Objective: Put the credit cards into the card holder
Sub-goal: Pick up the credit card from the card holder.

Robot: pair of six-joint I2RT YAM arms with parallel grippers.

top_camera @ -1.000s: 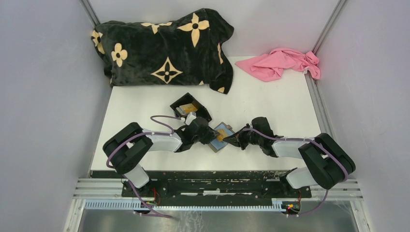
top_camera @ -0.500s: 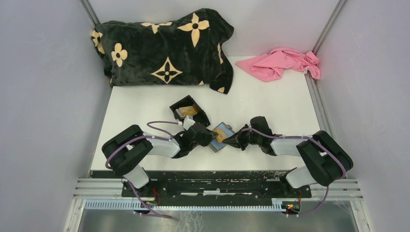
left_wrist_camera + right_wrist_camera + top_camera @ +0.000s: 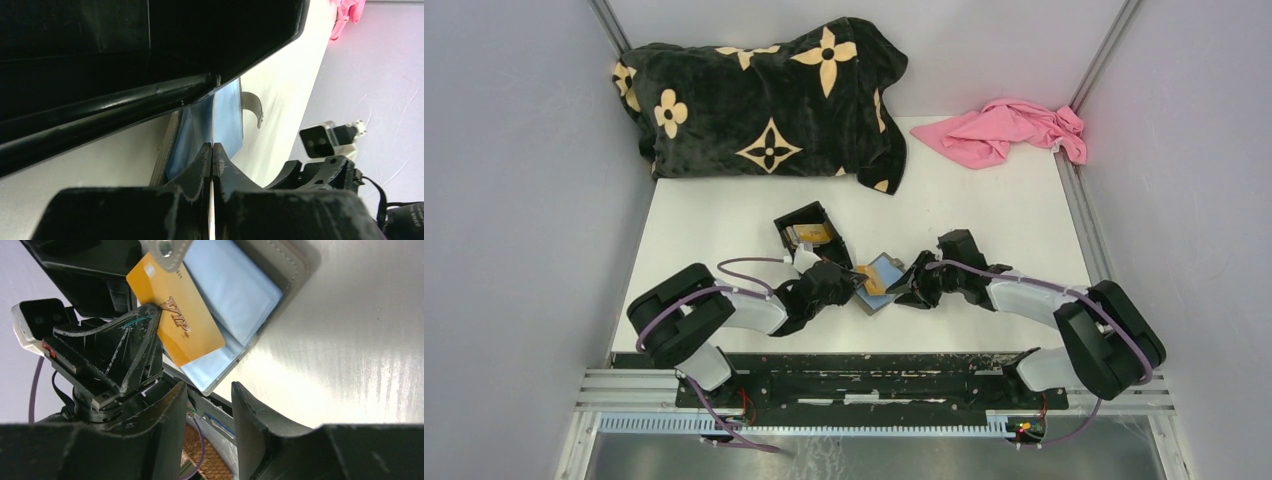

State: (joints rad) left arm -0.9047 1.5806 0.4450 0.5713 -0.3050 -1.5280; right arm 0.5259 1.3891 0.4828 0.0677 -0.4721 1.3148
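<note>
Now the left gripper (image 3: 212,152) is clamped on one edge of the gold card (image 3: 185,325), whose far end lies over the open card holder (image 3: 235,290) just ahead, while the right gripper (image 3: 208,390) opposite stands parted, holding nothing

A black blanket (image 3: 764,95) with tan flowers lies bunched at the white table's (image 3: 724,230) far edge; a pink cloth (image 3: 1009,130) lies crumpled far right; a black box (image 3: 784,228) sits mid-table.

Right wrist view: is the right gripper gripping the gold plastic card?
No, the right gripper stands open, apart from the gold plastic card.
</note>
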